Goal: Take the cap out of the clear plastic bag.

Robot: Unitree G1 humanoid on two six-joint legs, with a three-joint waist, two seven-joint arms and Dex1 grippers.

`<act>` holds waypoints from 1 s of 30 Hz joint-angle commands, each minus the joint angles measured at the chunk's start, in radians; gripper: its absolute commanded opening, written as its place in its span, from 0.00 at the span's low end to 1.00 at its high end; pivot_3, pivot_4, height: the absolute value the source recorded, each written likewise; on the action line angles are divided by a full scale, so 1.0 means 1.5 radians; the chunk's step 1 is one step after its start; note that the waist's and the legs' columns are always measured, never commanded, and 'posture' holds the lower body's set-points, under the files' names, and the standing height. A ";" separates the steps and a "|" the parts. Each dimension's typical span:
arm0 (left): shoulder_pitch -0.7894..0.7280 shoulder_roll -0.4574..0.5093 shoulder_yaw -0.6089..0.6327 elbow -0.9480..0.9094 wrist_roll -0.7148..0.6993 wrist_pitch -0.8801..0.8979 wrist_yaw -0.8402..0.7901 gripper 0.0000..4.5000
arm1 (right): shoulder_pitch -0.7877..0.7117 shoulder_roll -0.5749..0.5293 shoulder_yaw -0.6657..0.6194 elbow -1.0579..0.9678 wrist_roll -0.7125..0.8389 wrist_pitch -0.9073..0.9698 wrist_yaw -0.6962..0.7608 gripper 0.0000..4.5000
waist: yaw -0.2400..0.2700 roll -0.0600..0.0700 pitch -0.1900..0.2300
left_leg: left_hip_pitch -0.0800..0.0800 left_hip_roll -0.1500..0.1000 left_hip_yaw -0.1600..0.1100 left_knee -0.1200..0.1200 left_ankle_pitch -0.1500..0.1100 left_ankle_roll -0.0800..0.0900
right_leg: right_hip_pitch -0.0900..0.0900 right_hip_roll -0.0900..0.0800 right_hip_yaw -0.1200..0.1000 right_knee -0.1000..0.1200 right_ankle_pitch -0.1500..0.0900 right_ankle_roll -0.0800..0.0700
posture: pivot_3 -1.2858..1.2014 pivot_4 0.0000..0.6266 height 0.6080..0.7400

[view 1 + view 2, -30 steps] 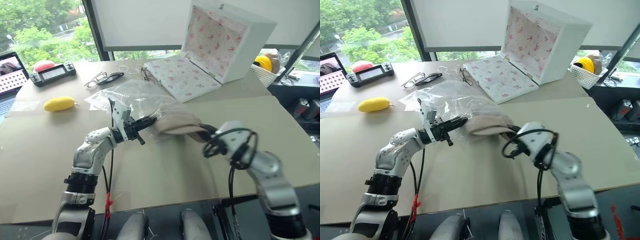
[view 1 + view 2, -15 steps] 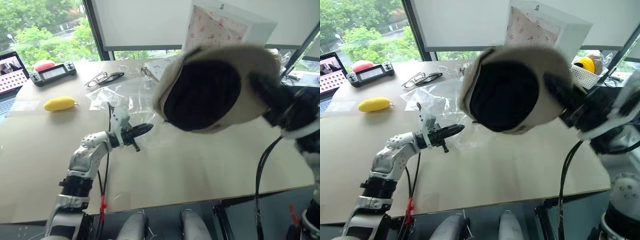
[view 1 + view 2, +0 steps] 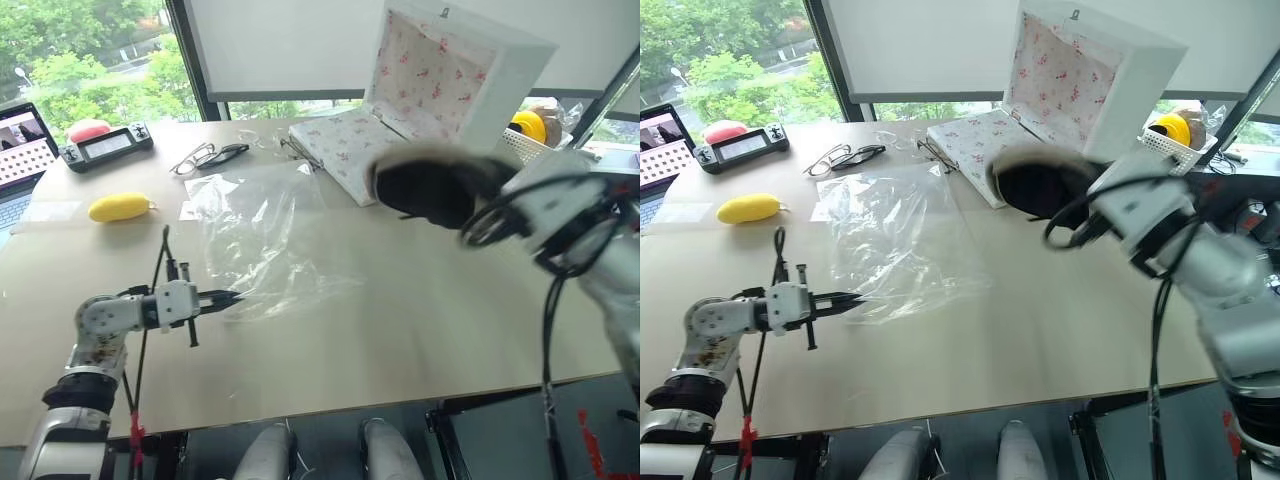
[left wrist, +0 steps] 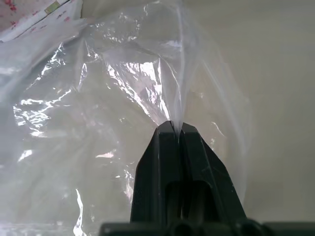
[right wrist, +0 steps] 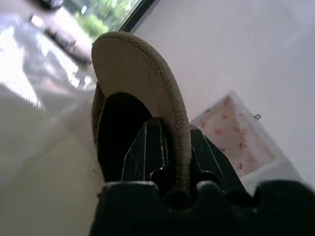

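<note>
Both pincers grip: our left pincer [image 4: 177, 130] pinches the clear plastic bag [image 3: 262, 240] flat on the worktop [image 3: 400, 320], right pincer [image 5: 172, 135] holds the cap [image 3: 432, 187] aloft by its brim, which could slip.

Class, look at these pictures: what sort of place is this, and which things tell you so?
Probably an office or lab by a window: a laptop, a handheld controller and eyeglasses lie on a large work table, with trees outside.
</note>
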 commanded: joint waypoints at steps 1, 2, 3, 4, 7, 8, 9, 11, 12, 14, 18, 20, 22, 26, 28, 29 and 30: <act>-0.025 0.028 0.020 0.078 -0.024 -0.071 -0.066 0.00 | 0.013 -0.013 0.034 0.049 -0.251 -0.117 -0.115 0.12 | 0.000 0.000 0.000 | 0.000 0.000 0.000 0.000 0.000 0.000 | -0.001 0.000 0.000 0.000 0.000 0.000 | 0.52 0.24 1.00; -0.037 0.038 0.021 0.115 -0.015 -0.085 -0.069 0.00 | 0.024 0.005 0.044 0.056 -0.280 -0.140 -0.142 0.12 | 0.000 0.000 0.000 | -0.001 -0.001 0.000 0.000 0.000 0.000 | -0.002 0.000 0.000 0.000 0.000 0.000 | 0.52 0.24 1.00; -0.046 0.044 0.022 0.143 -0.009 -0.095 -0.072 0.00 | 0.033 0.019 0.051 0.062 -0.300 -0.159 -0.161 0.12 | 0.000 0.000 0.000 | -0.002 -0.001 0.000 0.000 0.000 0.000 | -0.003 0.000 0.000 0.001 0.000 0.000 | 0.52 0.24 1.00; -0.055 0.049 0.023 0.170 -0.003 -0.111 -0.074 0.00 | 0.042 0.034 0.058 0.068 -0.320 -0.178 -0.177 0.12 | -0.001 0.000 0.000 | -0.002 -0.001 0.000 0.000 0.000 0.000 | -0.003 0.000 0.000 0.001 0.000 -0.001 | 0.52 0.24 1.00; -0.065 0.054 0.015 0.222 0.021 -0.152 -0.068 0.00 | 0.067 0.088 0.098 0.086 -0.355 -0.216 -0.182 0.12 | -0.005 -0.001 0.000 | -0.002 0.000 0.001 0.000 0.000 0.000 | -0.003 0.000 0.000 0.001 0.001 -0.001 | 0.52 0.24 1.00; -0.061 0.052 0.015 0.234 0.029 -0.157 -0.057 0.00 | 0.082 0.112 0.124 0.104 -0.351 -0.233 -0.172 0.12 | -0.007 -0.001 0.000 | -0.001 0.000 0.001 0.000 0.000 0.000 | -0.002 0.001 0.000 0.001 0.001 -0.001 | 0.52 0.24 1.00; -0.059 0.049 0.015 0.243 0.034 -0.160 -0.049 0.00 | 0.093 0.128 0.139 0.117 -0.348 -0.246 -0.165 0.12 | -0.008 -0.001 0.000 | 0.000 0.000 0.001 0.000 0.000 0.000 | -0.001 0.001 0.001 0.001 0.001 -0.001 | 0.52 0.24 1.00; -0.054 0.042 0.013 0.250 0.043 -0.173 -0.038 0.06 | 0.116 0.154 0.152 0.150 -0.326 -0.258 -0.144 0.10 | -0.009 -0.001 -0.001 | 0.003 0.001 0.001 0.000 -0.001 0.002 | 0.004 0.002 0.000 0.000 0.000 -0.001 | 0.52 0.24 1.00; -0.052 0.039 0.013 0.251 0.045 -0.178 -0.031 0.13 | 0.125 0.165 0.149 0.162 -0.310 -0.258 -0.135 0.10 | -0.009 -0.001 -0.001 | 0.003 0.001 0.001 0.000 -0.001 0.002 | 0.004 0.002 0.000 0.000 0.000 -0.001 | 0.52 0.24 1.00; -0.044 0.032 0.012 0.255 0.050 -0.178 -0.018 0.24 | 0.150 0.178 0.146 0.189 -0.242 -0.247 -0.075 0.22 | -0.008 -0.001 -0.001 | 0.004 0.001 0.001 0.000 -0.001 0.002 | 0.004 0.002 0.001 0.000 0.000 -0.001 | 0.52 0.24 1.00; -0.032 0.029 0.007 0.260 0.060 -0.184 -0.005 0.55 | 0.172 0.187 0.124 0.205 -0.157 -0.217 0.010 0.49 | -0.006 -0.001 -0.001 | 0.007 0.002 0.000 0.000 -0.001 0.002 | 0.007 0.002 0.001 0.000 0.000 0.000 | 0.52 0.24 1.00; -0.029 0.028 0.006 0.260 0.060 -0.187 -0.004 0.72 | 0.176 0.183 0.111 0.205 -0.136 -0.204 0.042 0.66 | -0.006 -0.001 -0.002 | 0.008 0.002 0.000 0.000 -0.001 0.002 | 0.007 0.002 0.002 0.000 -0.002 0.003 | 0.52 0.24 1.00; -0.024 0.027 0.003 0.257 0.056 -0.193 -0.013 0.84 | 0.185 0.176 0.100 0.200 -0.101 -0.179 0.090 0.78 | -0.006 -0.001 -0.003 | 0.010 0.002 0.000 0.000 -0.002 0.003 | 0.009 0.002 0.002 0.000 -0.002 0.004 | 0.52 0.24 1.00; -0.011 0.032 -0.004 0.247 0.045 -0.181 -0.049 1.00 | 0.203 0.164 0.066 0.169 -0.027 -0.122 0.173 0.97 | -0.003 0.000 -0.005 | 0.016 0.003 -0.001 0.000 -0.004 0.005 | 0.016 0.002 0.002 -0.001 -0.004 0.005 | 0.52 0.24 1.00; 0.007 0.039 -0.014 0.216 0.026 -0.170 -0.093 1.00 | 0.217 0.148 0.042 0.135 0.045 -0.067 0.236 0.97 | -0.003 0.001 -0.005 | 0.017 0.003 -0.002 0.000 -0.005 0.004 | 0.017 0.002 0.003 -0.001 -0.005 0.006 | 0.52 0.24 1.00; 0.022 0.043 -0.019 0.180 0.004 -0.148 -0.120 1.00 | 0.228 0.143 0.017 0.102 0.123 0.001 0.275 0.97 | -0.003 0.002 -0.006 | 0.017 0.003 -0.002 0.000 -0.005 0.004 | 0.017 0.002 0.003 -0.001 -0.005 0.006 | 0.52 0.24 1.00; 0.035 0.046 -0.022 0.152 -0.013 -0.130 -0.137 1.00 | 0.239 0.136 -0.003 0.073 0.187 0.040 0.311 0.97 | -0.003 0.003 -0.006 | 0.017 0.003 -0.002 0.000 -0.005 0.005 | 0.017 0.002 0.004 -0.001 -0.005 0.006 | 0.52 0.24 1.00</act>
